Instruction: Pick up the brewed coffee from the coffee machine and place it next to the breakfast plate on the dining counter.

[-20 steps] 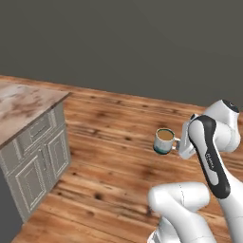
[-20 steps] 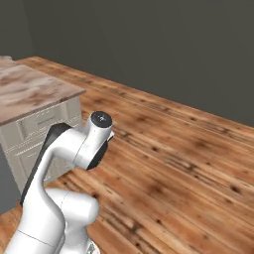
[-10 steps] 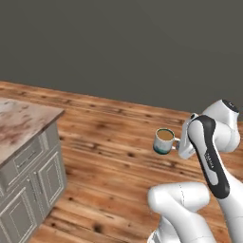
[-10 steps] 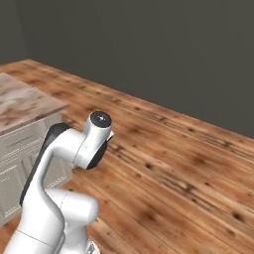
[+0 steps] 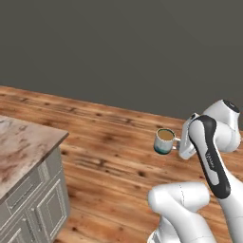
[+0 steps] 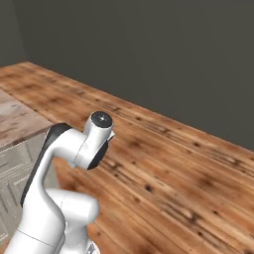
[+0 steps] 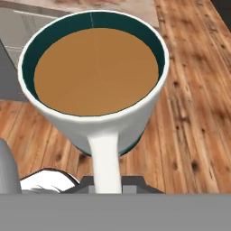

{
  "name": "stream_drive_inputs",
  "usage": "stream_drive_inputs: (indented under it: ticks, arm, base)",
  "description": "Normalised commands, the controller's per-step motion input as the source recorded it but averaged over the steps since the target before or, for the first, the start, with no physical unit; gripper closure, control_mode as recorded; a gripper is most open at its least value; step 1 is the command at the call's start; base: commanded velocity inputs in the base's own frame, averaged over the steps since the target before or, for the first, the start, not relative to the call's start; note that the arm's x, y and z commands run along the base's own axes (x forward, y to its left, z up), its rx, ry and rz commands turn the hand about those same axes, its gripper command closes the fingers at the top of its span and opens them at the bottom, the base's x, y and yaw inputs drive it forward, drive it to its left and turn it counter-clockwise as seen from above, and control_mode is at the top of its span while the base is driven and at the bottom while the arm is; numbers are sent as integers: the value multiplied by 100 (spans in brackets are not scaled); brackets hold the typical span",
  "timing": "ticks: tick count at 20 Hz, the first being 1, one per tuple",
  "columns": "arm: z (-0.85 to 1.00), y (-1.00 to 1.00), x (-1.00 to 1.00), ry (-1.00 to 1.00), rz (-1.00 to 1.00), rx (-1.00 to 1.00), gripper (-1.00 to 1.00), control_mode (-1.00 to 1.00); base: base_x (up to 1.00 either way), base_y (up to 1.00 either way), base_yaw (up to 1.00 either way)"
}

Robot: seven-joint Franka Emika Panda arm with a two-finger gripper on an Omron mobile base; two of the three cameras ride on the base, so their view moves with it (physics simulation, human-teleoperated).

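Standing upright, the brewed coffee (image 5: 164, 141) turns its handle into the clamped jaws.

The small white ceramic mug (image 5: 164, 141) has a teal band at its base, a teal inner wall and light brown coffee. The plank floor (image 5: 109, 156) is reddish-brown with dark knots. At left, the pinkish-brown veined marble counter (image 5: 21, 147) tops grey-cream panelled cabinets (image 5: 33, 204).
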Motion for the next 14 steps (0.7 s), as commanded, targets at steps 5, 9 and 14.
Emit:
stream_drive_inputs:
  ticks: [5, 9, 14]
  arm:
    - [0, 0, 0, 0, 0, 0, 100, 100]
    - [0, 0, 0, 0, 0, 0, 100, 100]
    - [0, 0, 0, 0, 0, 0, 100, 100]
  base:
    - [100, 14, 13]
    - [100, 0, 15]
    - [100, 0, 22]
